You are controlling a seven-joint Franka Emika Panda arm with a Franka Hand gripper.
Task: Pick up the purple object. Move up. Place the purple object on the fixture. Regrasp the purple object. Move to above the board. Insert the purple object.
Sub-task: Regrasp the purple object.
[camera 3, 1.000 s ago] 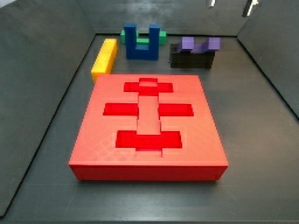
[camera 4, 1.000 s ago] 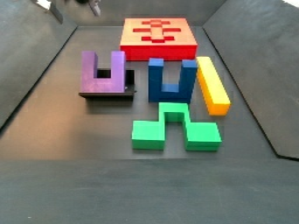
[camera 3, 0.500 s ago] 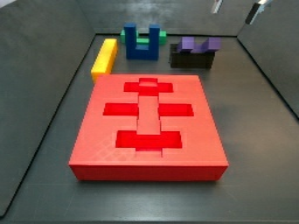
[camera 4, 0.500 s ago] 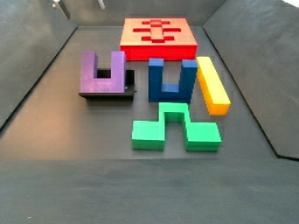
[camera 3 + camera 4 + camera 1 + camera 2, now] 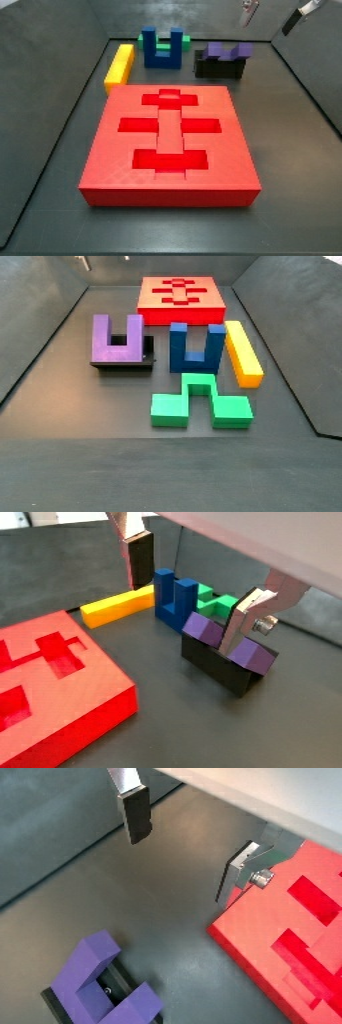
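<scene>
The purple object [image 5: 118,339] is a U-shaped block resting on the dark fixture [image 5: 130,365] beside the left wall; in a side view the purple object [image 5: 227,50] tops the fixture [image 5: 221,68] at the back right. My gripper [image 5: 275,11] hangs open and empty high above it, and only the two finger tips show at a frame edge. In both wrist views the gripper [image 5: 194,590] [image 5: 187,840] holds nothing, with the purple object [image 5: 203,629] [image 5: 100,973] below. The red board [image 5: 94,150] [image 5: 147,298] lies flat apart from them.
A dark blue U-shaped block [image 5: 197,346] stands next to the purple one. A yellow bar [image 5: 242,352] lies beside it and a green block [image 5: 201,404] in front. Dark sloping walls [image 5: 40,346] ring the floor.
The gripper has drifted a little sideways along the top edge of both side views. None of the blocks has moved.
</scene>
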